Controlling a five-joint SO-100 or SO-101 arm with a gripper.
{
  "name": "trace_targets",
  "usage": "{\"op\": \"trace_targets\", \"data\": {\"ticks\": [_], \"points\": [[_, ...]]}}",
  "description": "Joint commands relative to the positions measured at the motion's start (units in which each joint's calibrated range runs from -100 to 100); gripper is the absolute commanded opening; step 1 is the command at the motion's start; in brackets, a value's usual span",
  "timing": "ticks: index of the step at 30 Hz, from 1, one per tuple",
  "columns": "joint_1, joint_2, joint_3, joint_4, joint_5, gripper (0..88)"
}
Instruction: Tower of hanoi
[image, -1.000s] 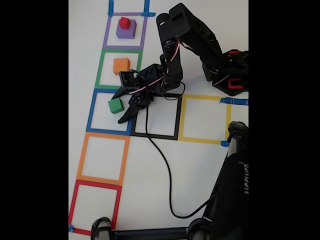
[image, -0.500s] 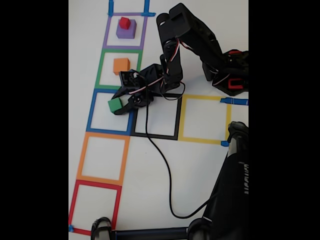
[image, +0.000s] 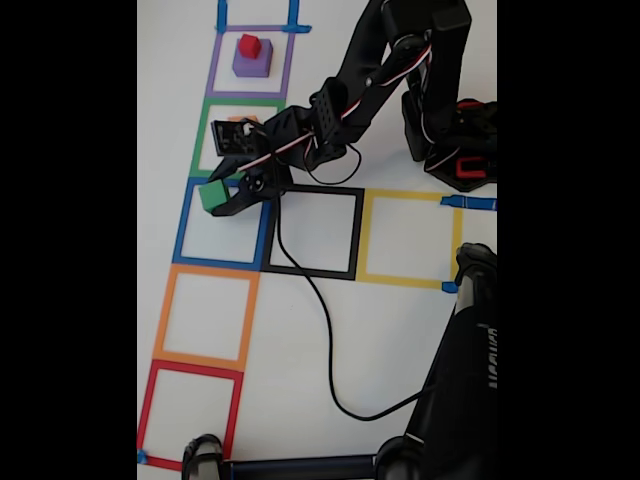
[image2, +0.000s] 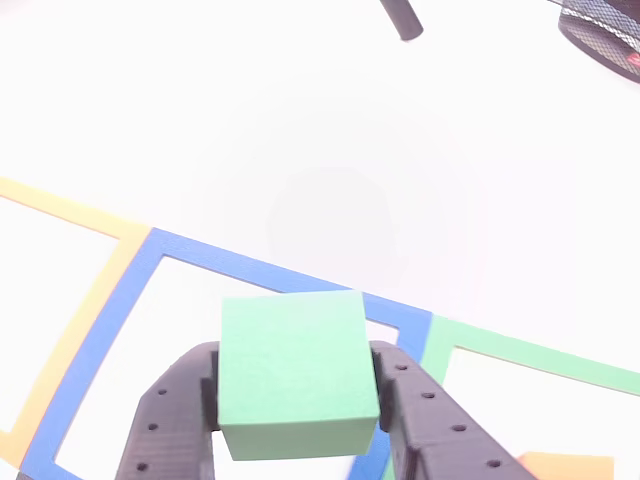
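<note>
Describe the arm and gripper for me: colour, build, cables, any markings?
The arm is black plastic, with thin red and white wires along its links and a black cable trailing across the table. Its base carries red accents. The gripper has dark matte fingers dotted with small round holes.

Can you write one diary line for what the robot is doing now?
claw: shut on small green cube | cube: over blue tape square | red cube: on purple cube

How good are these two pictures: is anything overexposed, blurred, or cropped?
Fixed view: black bars on both sides, soft focus, even light; the green cube and gripper still read clearly. Other view: the white table is washed out almost to blank, while the green cube between the jaws is sharp; the orange cube is cut by the bottom edge.
</note>
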Motion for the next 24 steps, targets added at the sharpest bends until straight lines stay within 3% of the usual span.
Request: {"op": "trace_targets", "data": {"ticks": [1,7,13,24], "points": [[4.4,-19.1,-1.5,21.4,0.0,1.7],[12.0,-34.1,-13.7,54.6,0.0,1.6],[18.6,-34.6,-38.2,79.6,0.0,1.4],[24.2,-28.0,-76.4,108.1,0.0,1.3]]}}
